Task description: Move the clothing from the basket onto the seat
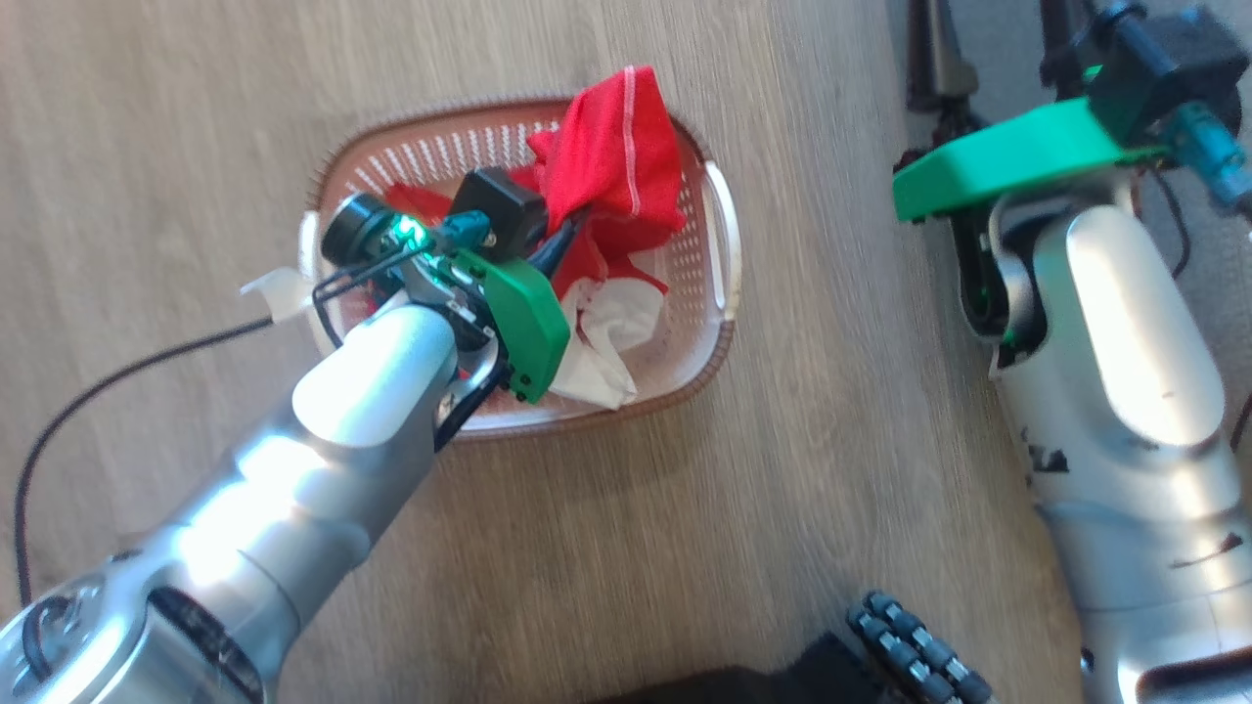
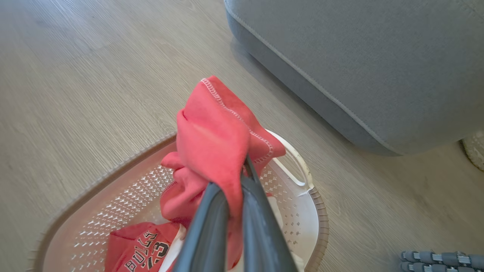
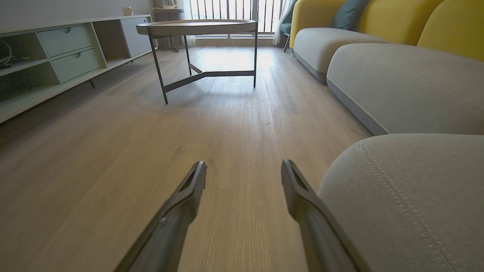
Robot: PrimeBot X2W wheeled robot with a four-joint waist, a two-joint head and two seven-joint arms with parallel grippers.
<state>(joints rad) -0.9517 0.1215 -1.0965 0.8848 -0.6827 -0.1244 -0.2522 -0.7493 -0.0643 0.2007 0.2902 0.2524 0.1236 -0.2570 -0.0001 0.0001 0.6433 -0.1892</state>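
- The left gripper [image 2: 236, 181] is clamped hard on the red clothing [image 2: 215, 132], its two dark fingers pinched together with a thin layer of cloth held between them.
- That red piece, edged with a white stitched hem, stands up above the basket [image 2: 113, 211]. Its lower part trails down into the pile inside.
- Down on the basket's bottom, a second red jersey [image 2: 141, 251] lies crumpled, with black "BULLS" lettering and a 23 facing up.
- From the head camera, the left arm [image 1: 372, 391] reaches in over the near rim. The held red cloth drapes toward the far corner, and white fabric [image 1: 611, 332] sits bunched at the near side, just beside the green wrist bracket [image 1: 528, 313].
- The basket sits flat on the wooden floor [image 1: 802, 469], and a white handle shows on its right side.
- The seat [image 2: 359, 56], a big grey cushion with a pale line of stitching, lies beyond that handle. It is near the basket but apart from it, with a strip of floor between.
- The right gripper [image 3: 244, 170] is spread wide and empty, its fingers pointing out low over bare floor, and a rounded, stitched grey cushion corner is just beside its right finger.
- In the head view the right forearm [image 1: 1125, 323] hangs at the right edge, well apart from the basket.
- Farther down the room there is a round coffee table [image 3: 196, 27] on thin dark legs. A low shelf unit with drawers [image 3: 56, 49] runs along the left, and a grey sofa with yellow backs [image 3: 397, 75] along the right.
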